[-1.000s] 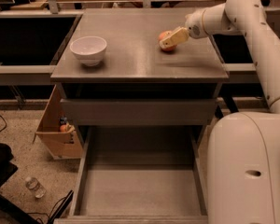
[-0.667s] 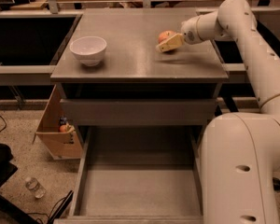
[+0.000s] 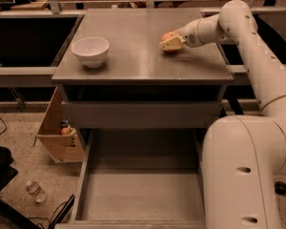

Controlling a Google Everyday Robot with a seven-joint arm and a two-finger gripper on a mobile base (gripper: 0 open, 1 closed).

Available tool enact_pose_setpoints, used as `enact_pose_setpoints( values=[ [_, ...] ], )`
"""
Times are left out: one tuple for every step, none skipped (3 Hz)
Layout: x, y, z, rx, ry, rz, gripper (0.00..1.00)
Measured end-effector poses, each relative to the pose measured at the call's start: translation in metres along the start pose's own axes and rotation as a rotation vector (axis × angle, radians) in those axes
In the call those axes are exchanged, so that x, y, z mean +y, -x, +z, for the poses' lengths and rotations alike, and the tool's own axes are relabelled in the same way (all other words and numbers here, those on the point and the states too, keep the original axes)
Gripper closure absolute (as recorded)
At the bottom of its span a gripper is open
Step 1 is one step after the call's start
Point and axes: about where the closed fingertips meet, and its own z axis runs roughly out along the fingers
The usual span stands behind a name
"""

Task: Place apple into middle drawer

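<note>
Gripper (image 3: 172,43) seen at right rear of counter (image 3: 133,61), closing around apple (image 3: 166,35); fingers are still open wider than apple. Apple sits on counter surface between open fingers, not yet held. Middle drawer (image 3: 140,190) is pulled out below, floor bare, well apart from apple.

Counted: one apple, one bowl (image 3: 90,51) at counter left, one open drawer, one shut drawer front (image 3: 138,114), one box (image 3: 55,140), one bottle (image 3: 36,191) on floor.
</note>
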Motion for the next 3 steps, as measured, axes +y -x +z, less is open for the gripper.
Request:
enact_pose_setpoints(
  values=[
    [0.0, 0.0, 0.0, 0.0, 0.0, 0.0, 0.72],
    [0.0011, 0.001, 0.0009, -0.001, 0.003, -0.003, 1.0],
    [0.0013, 0.0012, 0.001, -0.002, 0.003, -0.003, 1.0]
  ],
)
